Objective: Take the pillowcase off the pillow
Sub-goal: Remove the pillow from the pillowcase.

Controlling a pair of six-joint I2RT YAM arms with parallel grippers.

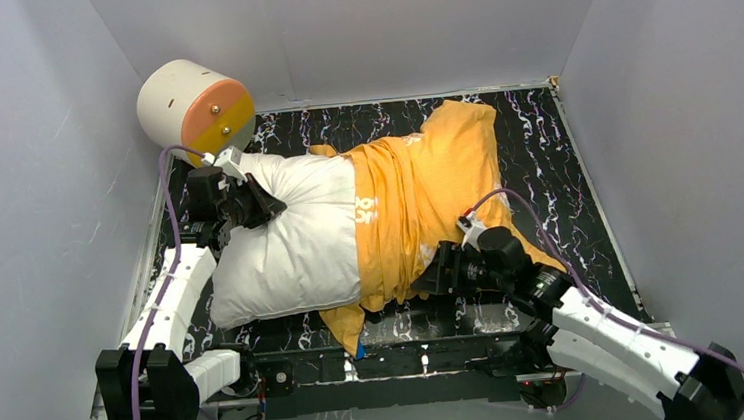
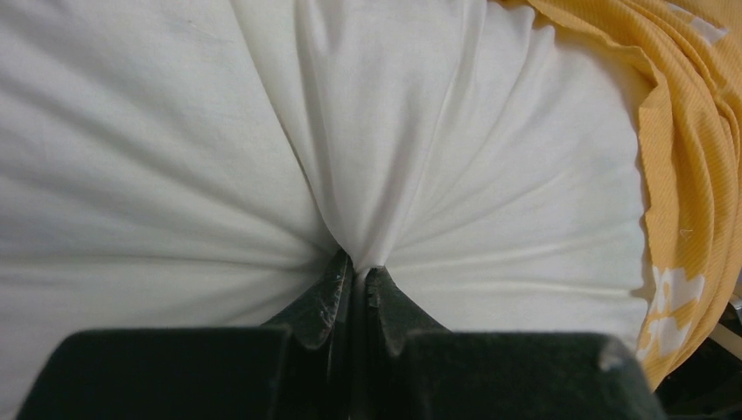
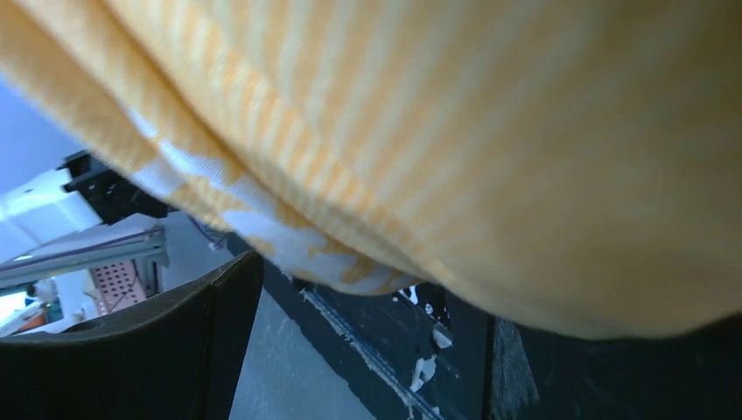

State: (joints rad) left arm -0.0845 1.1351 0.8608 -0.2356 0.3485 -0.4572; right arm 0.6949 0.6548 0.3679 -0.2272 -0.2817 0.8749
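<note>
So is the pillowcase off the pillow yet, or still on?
Half on. The pillowcase covers the right half of the pillow; the left half is bare white, pinched by the left gripper.

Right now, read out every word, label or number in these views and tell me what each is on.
None can be read.
On the pillowcase: white lettering near the pillow, too small and creased in the top view.
Left wrist view: only a cut-off fragment of it.
Right wrist view: white print, blurred.
On the cylinder: no text visible.
</note>
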